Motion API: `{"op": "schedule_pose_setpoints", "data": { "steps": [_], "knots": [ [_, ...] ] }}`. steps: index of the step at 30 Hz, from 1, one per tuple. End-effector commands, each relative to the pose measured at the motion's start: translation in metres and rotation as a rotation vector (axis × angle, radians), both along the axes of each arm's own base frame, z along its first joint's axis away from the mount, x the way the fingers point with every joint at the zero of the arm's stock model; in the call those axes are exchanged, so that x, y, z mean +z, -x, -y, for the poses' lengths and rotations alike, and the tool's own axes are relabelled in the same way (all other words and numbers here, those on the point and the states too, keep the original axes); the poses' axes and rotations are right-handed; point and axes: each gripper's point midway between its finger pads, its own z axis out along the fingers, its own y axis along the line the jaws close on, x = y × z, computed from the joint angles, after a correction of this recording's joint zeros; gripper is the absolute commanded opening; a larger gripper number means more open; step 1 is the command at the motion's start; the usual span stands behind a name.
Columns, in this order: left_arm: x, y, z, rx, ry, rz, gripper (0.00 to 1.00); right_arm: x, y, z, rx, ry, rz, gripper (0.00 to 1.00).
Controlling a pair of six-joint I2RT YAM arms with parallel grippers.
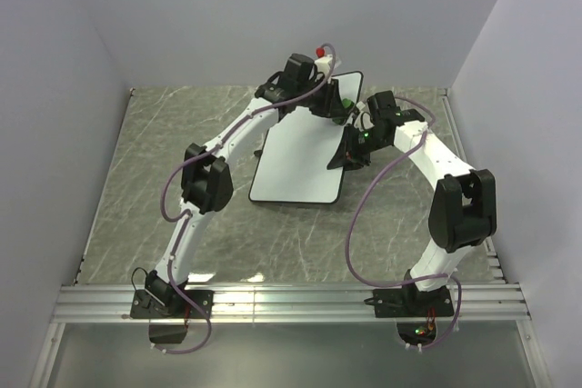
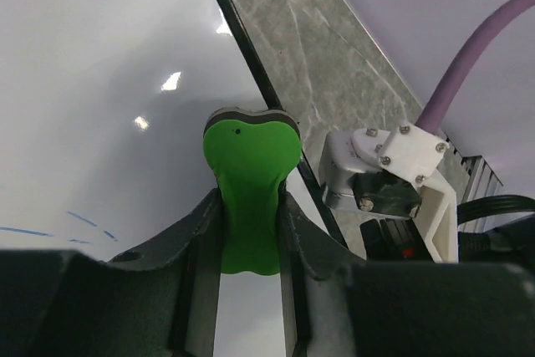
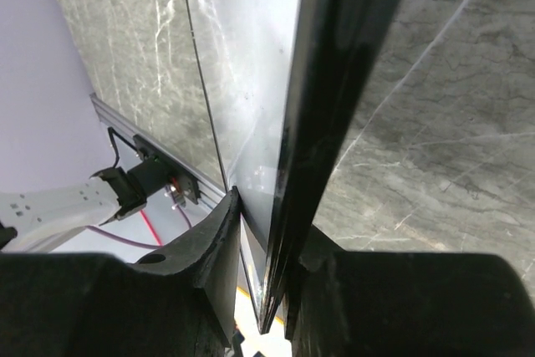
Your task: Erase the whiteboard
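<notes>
The whiteboard [image 1: 300,156] is tilted up off the middle of the table, long side running away from the arms. My left gripper [image 1: 338,108] is shut on the small green eraser [image 2: 249,181], which presses on the board's white face [image 2: 100,81] near its far right rim. Faint blue marks [image 2: 84,221] show on the board at the left of the left wrist view. My right gripper [image 1: 350,150] is shut on the board's right edge; in the right wrist view the black rim [image 3: 334,98] runs between my fingers [image 3: 213,248].
The table top is grey marble [image 1: 164,152], walled in white on three sides. A metal rail [image 1: 291,302] runs along the near edge at the arm bases. A red-topped white part [image 1: 321,54] sits on the left arm's gripper. The right arm's wrist [image 2: 393,173] sits close beside the eraser.
</notes>
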Motion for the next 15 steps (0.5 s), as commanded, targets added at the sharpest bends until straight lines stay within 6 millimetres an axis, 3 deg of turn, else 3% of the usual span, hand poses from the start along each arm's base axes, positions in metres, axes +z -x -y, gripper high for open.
{"op": "schedule_pose_setpoints", "data": {
  "steps": [1,5,8,11,15],
  "knots": [
    [-0.052,0.005,-0.007,0.074,-0.124,-0.12,0.0,-0.057,0.053,-0.001,0.204,0.174,-0.121,0.0],
    [-0.066,-0.036,-0.034,0.231,-0.15,-0.115,0.0,-0.056,0.055,0.0,0.203,0.177,-0.115,0.0],
    [-0.085,-0.067,-0.066,0.329,-0.164,-0.141,0.0,-0.055,0.057,0.002,0.201,0.182,-0.109,0.0],
    [-0.107,-0.079,-0.087,0.363,-0.201,-0.167,0.0,-0.054,0.058,0.004,0.2,0.188,-0.107,0.0],
    [-0.136,-0.077,-0.104,0.384,-0.288,-0.183,0.0,-0.054,0.056,0.004,0.198,0.194,-0.106,0.0]
  ]
}}
